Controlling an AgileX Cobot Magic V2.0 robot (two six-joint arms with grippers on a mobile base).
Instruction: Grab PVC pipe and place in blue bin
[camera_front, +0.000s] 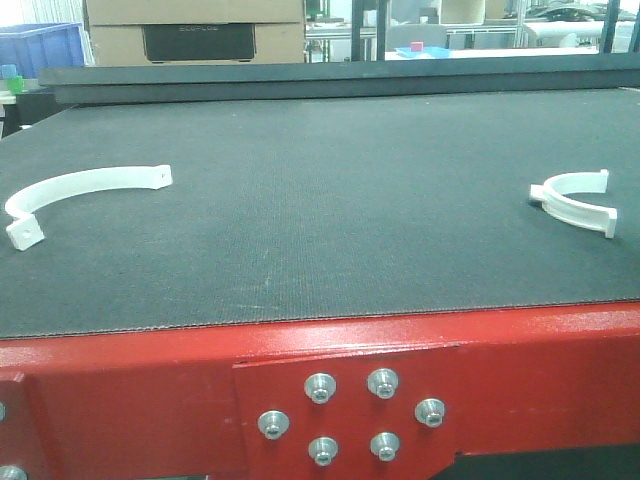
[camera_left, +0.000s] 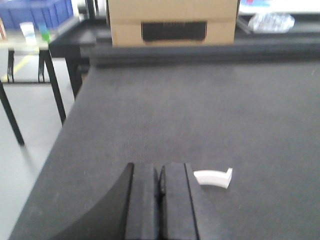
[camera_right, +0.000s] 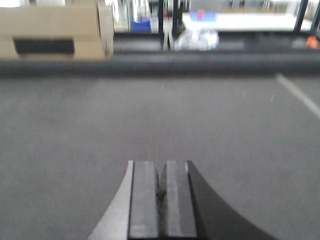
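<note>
Our left gripper (camera_left: 159, 200) and right gripper (camera_right: 159, 200) are both clenched, empty. One PVC pipe arc (camera_front: 80, 190) lies near the left edge of the table (camera_front: 320, 200), a second arc (camera_front: 575, 200) near the right; the blue bin (camera_front: 40, 45) stands beyond the far-left corner. Descending clenched could shove an arc off. Only the front view shows both arcs; the right wrist, none.

Curved white pipe pieces: two, the left piece (camera_front: 85, 181) and the right piece (camera_front: 575, 210)
Blue bin (camera_front: 40, 45): one
Cardboard box (camera_front: 195, 20): one
Bolts (camera_front: 320, 387) on the red plate (camera_front: 345, 415): six
Black mat (camera_front: 330, 200): one
Grippers: two, the left gripper (camera_left: 159, 172) and the right gripper (camera_right: 160, 170), one per wrist view
</note>
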